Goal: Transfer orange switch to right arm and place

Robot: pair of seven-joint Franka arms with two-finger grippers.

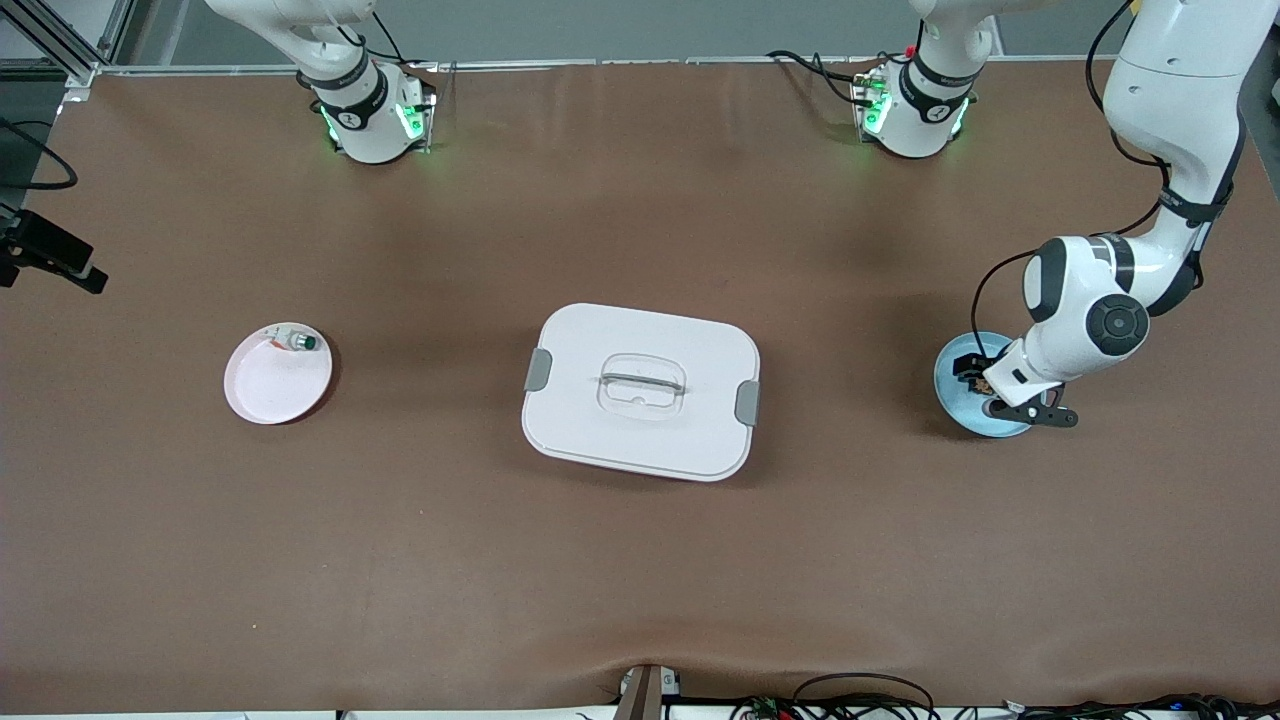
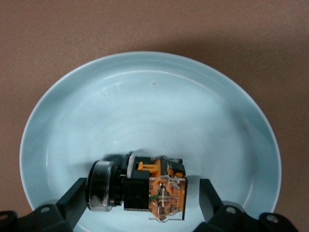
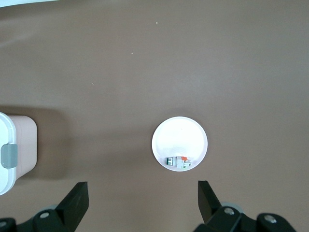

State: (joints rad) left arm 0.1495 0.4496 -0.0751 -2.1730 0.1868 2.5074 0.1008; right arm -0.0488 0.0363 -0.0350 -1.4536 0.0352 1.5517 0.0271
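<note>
Orange switch [image 2: 145,190] in blue dish [image 2: 145,96], left gripper [image 2: 140,205] astride

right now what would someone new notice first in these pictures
The big white lidded box at the middle of the table draws the eye first. Next comes the left gripper, down in the light blue plate at the left arm's end, its open fingers either side of the orange switch. At the right arm's end a pink plate holds a small green-capped button; the right gripper waits open above it.
</note>
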